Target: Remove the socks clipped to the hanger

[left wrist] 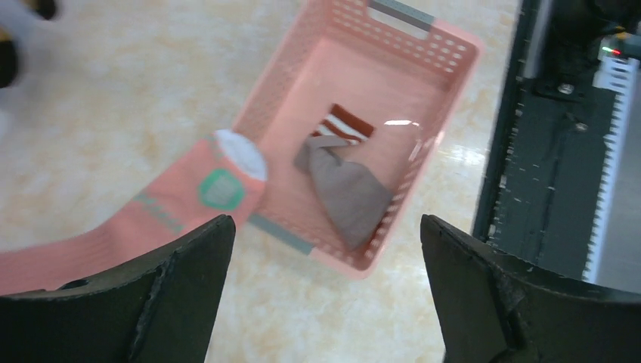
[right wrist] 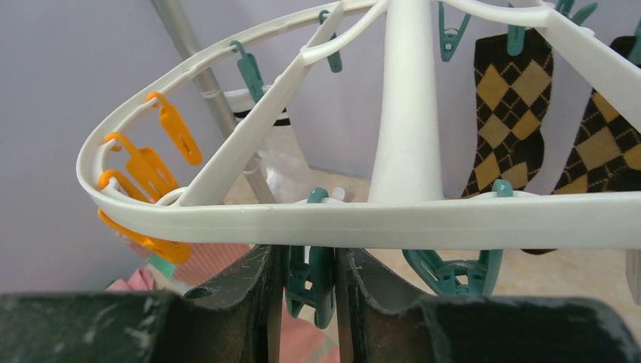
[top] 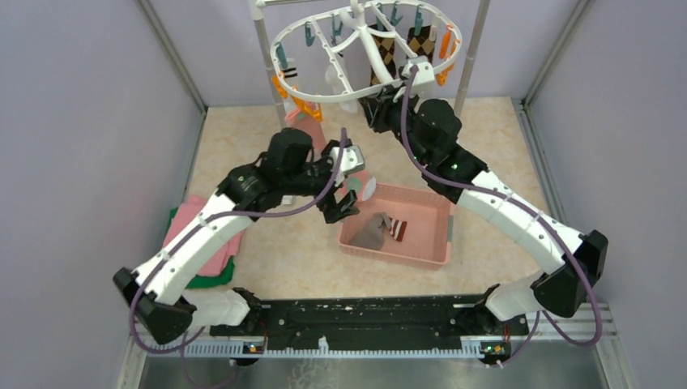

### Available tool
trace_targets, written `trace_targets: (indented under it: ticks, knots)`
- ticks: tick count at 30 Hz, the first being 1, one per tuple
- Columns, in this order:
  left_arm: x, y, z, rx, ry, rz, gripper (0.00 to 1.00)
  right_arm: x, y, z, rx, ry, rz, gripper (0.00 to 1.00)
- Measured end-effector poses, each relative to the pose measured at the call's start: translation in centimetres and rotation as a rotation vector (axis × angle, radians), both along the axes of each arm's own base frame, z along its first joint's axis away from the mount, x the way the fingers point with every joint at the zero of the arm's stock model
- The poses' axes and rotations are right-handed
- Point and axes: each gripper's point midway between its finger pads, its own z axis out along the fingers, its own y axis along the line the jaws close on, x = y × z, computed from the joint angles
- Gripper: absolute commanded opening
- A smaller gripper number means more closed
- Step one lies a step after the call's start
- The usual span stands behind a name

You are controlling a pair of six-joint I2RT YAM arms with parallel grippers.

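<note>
The white oval hanger (top: 364, 49) hangs at the back and fills the right wrist view (right wrist: 378, 219). My right gripper (top: 377, 110) (right wrist: 310, 261) is under its near rim, shut on a teal clip (right wrist: 311, 276). The brown-tan argyle pair (top: 390, 53) (right wrist: 503, 98) and a white sock with black stripes (top: 290, 74) (right wrist: 257, 113) hang clipped. My left gripper (top: 341, 204) (left wrist: 325, 227) is open and empty above the basket's left end. The pink spotted sock (top: 362, 185) (left wrist: 174, 208) hangs beside its left finger. A grey-brown sock (left wrist: 348, 189) lies in the basket.
The pink basket (top: 448, 231) (left wrist: 287, 98) stands right of centre on the floor. Folded pink and green cloths (top: 202, 243) lie at the left. Two metal poles (top: 267, 69) hold the hanger. Grey walls close in both sides.
</note>
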Motion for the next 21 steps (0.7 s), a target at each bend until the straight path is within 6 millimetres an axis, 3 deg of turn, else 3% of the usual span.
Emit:
trace_targets:
  ticks: [6, 9, 11, 16, 21]
  knots:
    - [2.3, 7.1, 6.2, -0.058, -0.194, 0.298, 0.99, 0.1, -2.0, 0.2, 0.008, -0.001, -0.049, 0.00]
    - [3.9, 10.4, 7.3, -0.089, -0.207, 0.453, 0.99, 0.3, -3.1, 0.0, 0.013, 0.002, -0.078, 0.00]
    - [4.8, 11.9, 7.1, -0.100, -0.193, 0.531, 0.99, 0.5, -3.5, 0.0, 0.014, 0.004, -0.090, 0.00]
    - [5.4, 11.4, 3.5, -0.088, -0.078, 0.536, 0.99, 0.6, -3.8, -0.1, 0.013, 0.005, -0.097, 0.00]
    - [6.0, 9.9, 1.9, -0.113, 0.002, 0.513, 0.99, 0.6, -3.8, -0.2, 0.009, 0.009, -0.100, 0.00]
